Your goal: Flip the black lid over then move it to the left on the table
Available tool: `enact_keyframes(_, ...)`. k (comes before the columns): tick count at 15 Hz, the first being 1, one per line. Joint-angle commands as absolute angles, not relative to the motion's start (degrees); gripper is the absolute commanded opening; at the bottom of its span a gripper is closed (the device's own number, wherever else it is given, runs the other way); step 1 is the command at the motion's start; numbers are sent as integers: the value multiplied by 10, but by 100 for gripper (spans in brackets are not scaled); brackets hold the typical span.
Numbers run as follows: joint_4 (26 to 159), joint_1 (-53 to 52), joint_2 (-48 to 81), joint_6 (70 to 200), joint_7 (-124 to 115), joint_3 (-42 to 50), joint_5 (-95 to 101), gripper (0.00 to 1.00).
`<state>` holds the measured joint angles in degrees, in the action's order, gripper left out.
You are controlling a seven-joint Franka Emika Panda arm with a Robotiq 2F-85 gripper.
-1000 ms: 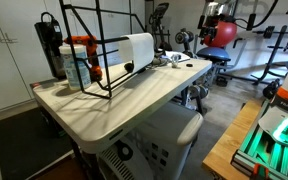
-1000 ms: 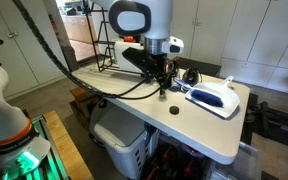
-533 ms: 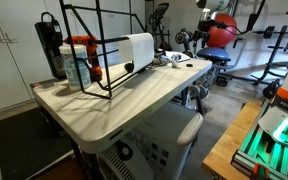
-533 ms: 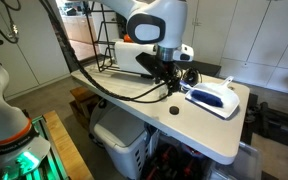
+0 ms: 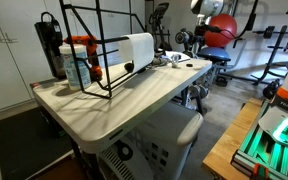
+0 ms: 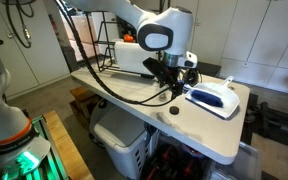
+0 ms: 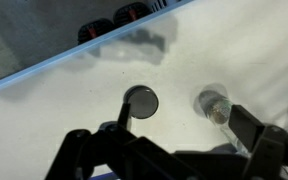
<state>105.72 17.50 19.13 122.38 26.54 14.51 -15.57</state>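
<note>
The black lid (image 7: 141,101) is a small round disc lying flat on the pale cream table (image 7: 54,110). It also shows in an exterior view (image 6: 172,109), near the table's front edge (image 6: 134,112). My gripper (image 7: 189,128) is open and empty, hovering above the table. Its one finger tip sits just beside the lid and the other finger is far off to the side. In an exterior view the gripper (image 6: 171,82) hangs a little above and behind the lid. The table also shows in the second exterior view (image 5: 134,100), where the lid is small but plain to see.
A small clear round object (image 7: 214,104) lies between my fingers beside the lid. A white dustpan with a blue brush (image 6: 212,97) lies next to the lid. A black wire rack (image 5: 94,50), a white roll (image 5: 136,48) and bottles (image 5: 77,58) stand at the table's far end.
The arm has swung sideways over the table, away from the wire rack and toward the dustpan. The gripper has moved down and sideways. The lid has not moved.
</note>
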Motion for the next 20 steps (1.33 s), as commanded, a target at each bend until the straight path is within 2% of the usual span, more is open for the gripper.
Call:
enact_keyframes(1,1009,210,242,1202,294,117,-156,100)
enact_keyframes(20,921,263,354,1206,334,44,-169,100)
